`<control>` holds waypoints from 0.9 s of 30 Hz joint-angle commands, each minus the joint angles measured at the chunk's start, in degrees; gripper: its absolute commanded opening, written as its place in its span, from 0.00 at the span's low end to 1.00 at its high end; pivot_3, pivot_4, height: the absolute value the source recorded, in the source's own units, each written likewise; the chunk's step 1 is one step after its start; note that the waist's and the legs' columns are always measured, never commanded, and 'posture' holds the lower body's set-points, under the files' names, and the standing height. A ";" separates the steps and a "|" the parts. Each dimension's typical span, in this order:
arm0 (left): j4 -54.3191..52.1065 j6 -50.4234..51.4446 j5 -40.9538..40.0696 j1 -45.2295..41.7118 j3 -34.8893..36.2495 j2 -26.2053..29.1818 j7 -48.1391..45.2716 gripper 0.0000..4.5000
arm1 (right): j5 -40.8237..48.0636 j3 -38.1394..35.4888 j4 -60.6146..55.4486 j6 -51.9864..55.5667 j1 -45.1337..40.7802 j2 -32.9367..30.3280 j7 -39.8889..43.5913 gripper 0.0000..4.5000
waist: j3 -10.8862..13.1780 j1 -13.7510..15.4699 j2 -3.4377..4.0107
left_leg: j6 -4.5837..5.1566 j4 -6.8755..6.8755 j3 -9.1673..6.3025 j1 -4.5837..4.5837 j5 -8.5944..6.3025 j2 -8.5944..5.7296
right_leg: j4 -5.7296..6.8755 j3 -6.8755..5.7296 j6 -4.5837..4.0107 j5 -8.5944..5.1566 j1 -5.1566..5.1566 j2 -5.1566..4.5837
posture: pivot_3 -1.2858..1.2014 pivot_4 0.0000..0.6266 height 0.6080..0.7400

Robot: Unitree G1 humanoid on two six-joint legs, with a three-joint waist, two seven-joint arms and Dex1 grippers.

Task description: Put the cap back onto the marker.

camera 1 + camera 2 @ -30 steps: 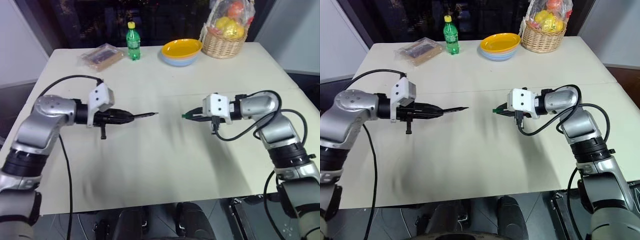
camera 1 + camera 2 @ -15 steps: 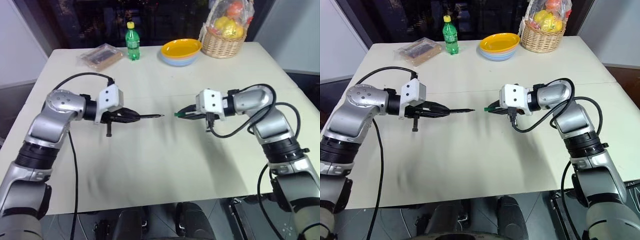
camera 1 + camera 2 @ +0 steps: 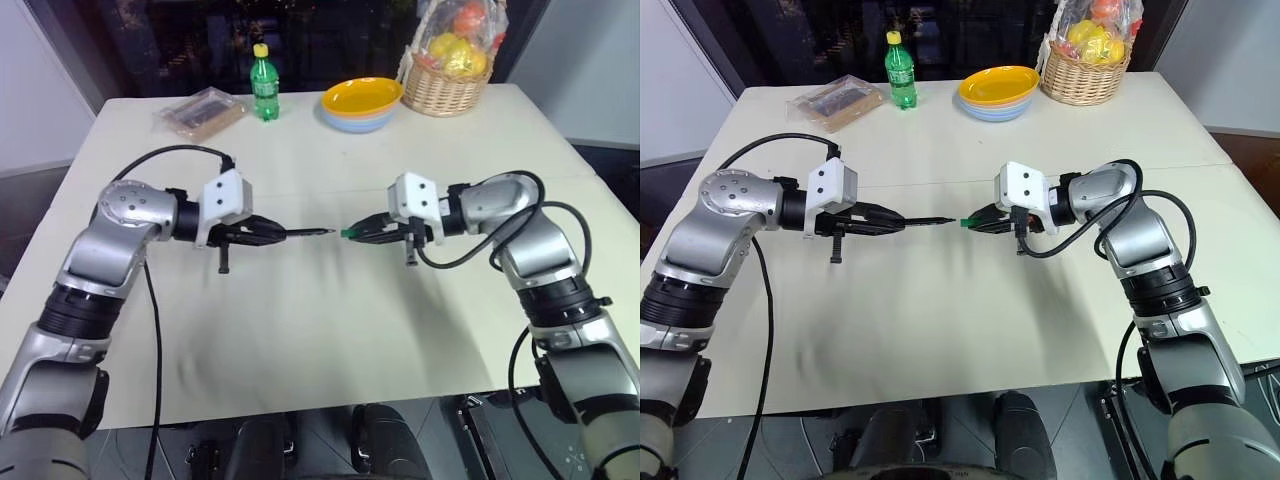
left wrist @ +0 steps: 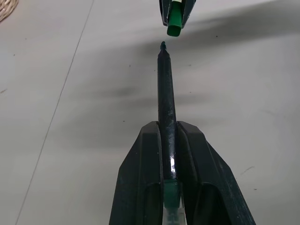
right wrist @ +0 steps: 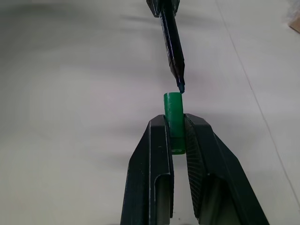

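I've got both arms up over the middle of the table (image 3: pixel 300 330), pincers pointed at each other. L pincer (image 3: pixel 268 232) is clamped tight on the marker (image 3: pixel 308 232), gripping the rear part of the barrel; the front length sticks out level toward the R side, tip free. In the L wrist view the marker (image 4: pixel 166 98) runs straight out from between the fingers (image 4: pixel 140 178), green tip at the far end.

R pincer (image 3: pixel 372 232) is closed on the cap (image 3: pixel 347 233), w/ roughly half the cap poking out past the fingertips, open end facing the marker. In the R wrist view the cap (image 5: pixel 173 112) sits squeezed between the two fingers (image 5: pixel 157 159), and the marker tip is right at the cap's mouth edge, slightly off to one side, not inside it. From the head view, tip and cap are just beside each other w/ a sliver of gap; can't tell if they actually touch.

Both are held above the table, not resting on it.

Far edge of table: green bottle (image 3: pixel 264 83), flat packet (image 3: pixel 201 110), stacked bowls (image 3: pixel 362 103), fruit basket (image 3: pixel 450 60). All well apart from the arms.
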 commanded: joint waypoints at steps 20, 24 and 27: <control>-4.84 2.14 -1.17 -0.62 1.47 -1.38 0.92 0.00 | 2.33 -0.84 -2.62 2.25 -1.83 0.69 0.16 0.01 | 0.00 0.02 0.00 | 0.00 0.01 0.00 0.00 0.00 0.00 | 0.01 0.00 0.00 0.00 0.00 0.00 | 0.52 0.24 1.00; -4.56 1.75 -0.83 -0.71 1.21 -1.75 0.84 0.00 | 3.39 -0.75 -4.54 4.00 -1.91 0.88 0.61 0.01 | 0.00 0.01 0.00 | 0.00 0.01 0.00 0.00 0.00 0.00 | 0.01 0.00 0.00 0.00 0.00 0.00 | 0.52 0.24 1.00; -4.56 1.58 -0.70 -0.66 0.94 -2.03 0.65 0.00 | 4.86 -0.79 -7.02 6.34 -2.08 0.97 1.20 0.01 | 0.00 0.02 -0.01 | 0.00 0.01 0.00 0.00 0.00 0.00 | 0.01 0.00 0.00 0.00 0.00 0.00 | 0.52 0.24 1.00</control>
